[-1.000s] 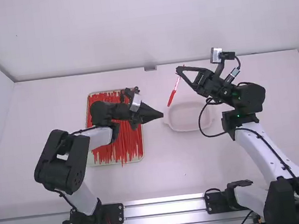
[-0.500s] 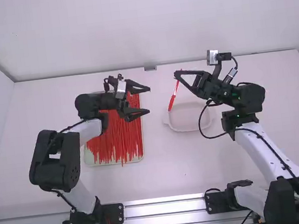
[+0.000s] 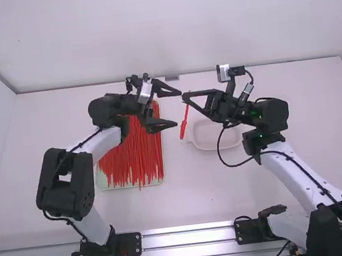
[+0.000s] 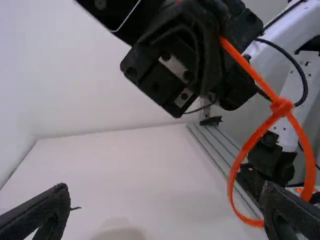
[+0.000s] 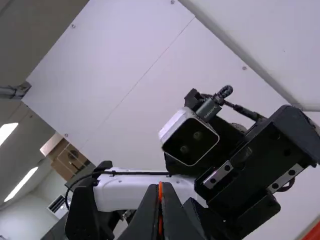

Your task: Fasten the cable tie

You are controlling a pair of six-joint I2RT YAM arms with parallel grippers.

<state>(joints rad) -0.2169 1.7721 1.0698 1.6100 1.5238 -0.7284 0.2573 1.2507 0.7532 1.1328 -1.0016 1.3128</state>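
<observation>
Right hand [image 3: 187, 100] pinches a red tie [image 3: 183, 123] that hangs looped just in front of the spread left hand [image 3: 178, 107], which should probably close squarely on the tie's head or loop, then pull straight.

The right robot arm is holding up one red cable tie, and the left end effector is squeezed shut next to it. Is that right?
Not quite. The left end effector is open, not shut: the high view shows its two fingers spread wide apart, and the left wrist view shows the same. The rest holds: the right end effector grips the red cable tie and holds it up beside the left one.
</observation>
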